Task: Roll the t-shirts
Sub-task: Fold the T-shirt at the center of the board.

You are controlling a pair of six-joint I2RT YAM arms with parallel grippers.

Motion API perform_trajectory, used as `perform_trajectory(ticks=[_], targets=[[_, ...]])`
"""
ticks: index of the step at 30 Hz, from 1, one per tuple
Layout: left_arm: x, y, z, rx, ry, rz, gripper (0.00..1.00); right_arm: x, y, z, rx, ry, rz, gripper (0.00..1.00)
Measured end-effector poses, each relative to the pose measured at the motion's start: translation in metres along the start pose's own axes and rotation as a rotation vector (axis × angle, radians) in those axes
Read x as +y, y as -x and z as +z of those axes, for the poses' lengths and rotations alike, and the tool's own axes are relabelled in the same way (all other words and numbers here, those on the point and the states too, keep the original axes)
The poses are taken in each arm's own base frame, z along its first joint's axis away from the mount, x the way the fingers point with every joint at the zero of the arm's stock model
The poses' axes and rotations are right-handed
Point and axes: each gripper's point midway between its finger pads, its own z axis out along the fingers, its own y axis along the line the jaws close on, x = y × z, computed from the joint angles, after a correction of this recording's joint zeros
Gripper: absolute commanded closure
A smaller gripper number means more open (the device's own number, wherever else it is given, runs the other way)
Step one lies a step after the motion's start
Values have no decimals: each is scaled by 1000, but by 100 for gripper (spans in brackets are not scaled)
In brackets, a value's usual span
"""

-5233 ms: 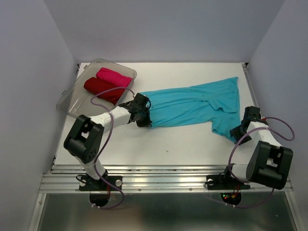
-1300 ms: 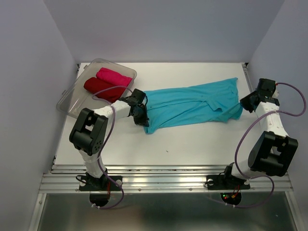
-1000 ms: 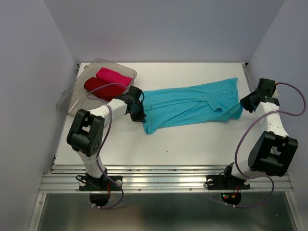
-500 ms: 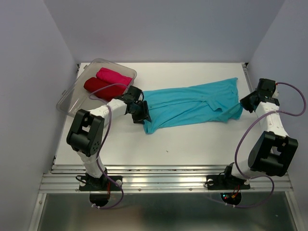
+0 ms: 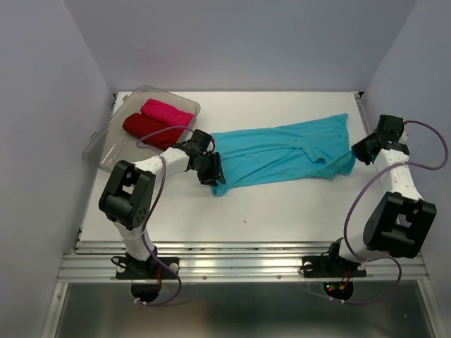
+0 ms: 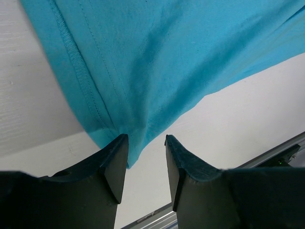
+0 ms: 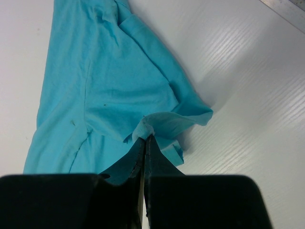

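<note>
A turquoise t-shirt [image 5: 282,151] lies spread flat across the middle of the table. My left gripper [image 5: 213,174] is at its near-left corner. In the left wrist view that gripper [image 6: 145,143] is open, and the shirt's hemmed corner [image 6: 167,57] lies against the left finger, not pinched. My right gripper [image 5: 357,151] is at the shirt's right end. In the right wrist view it [image 7: 145,137] is shut on a raised fold of the turquoise cloth [image 7: 109,81]. A rolled dark red t-shirt [image 5: 148,130] and a rolled pink t-shirt [image 5: 168,111] lie side by side in the tub.
A clear plastic tub [image 5: 101,137] sits at the table's back left, just behind my left arm. Grey walls close in the table on three sides. A metal rail [image 5: 239,264] runs along the near edge.
My left gripper has opened and let go of the shirt's corner. The right arm and the shirt's right end have moved up and back.
</note>
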Motion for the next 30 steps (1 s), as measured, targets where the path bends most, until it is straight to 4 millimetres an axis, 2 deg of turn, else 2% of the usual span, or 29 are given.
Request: perform_trajectory(ticks=[6, 11, 17, 23, 26, 29, 30], targets=[[3, 1, 1, -9, 16, -4, 43, 0, 0, 0, 0, 0, 0, 99], [6, 3, 1, -22, 35, -5, 43, 0, 0, 0, 0, 0, 0, 99], [5, 0, 3, -16, 38, 1, 48, 0, 0, 0, 0, 0, 0, 99], [5, -11, 10, 17, 40, 0, 58, 0, 0, 0, -1, 0, 0, 99], [7, -14, 13, 27, 46, -5, 66, 0, 0, 0, 0, 0, 0, 99], [7, -13, 13, 26, 47, -10, 77, 0, 0, 0, 0, 0, 0, 99], [7, -13, 13, 25, 48, -12, 85, 0, 0, 0, 0, 0, 0, 99]])
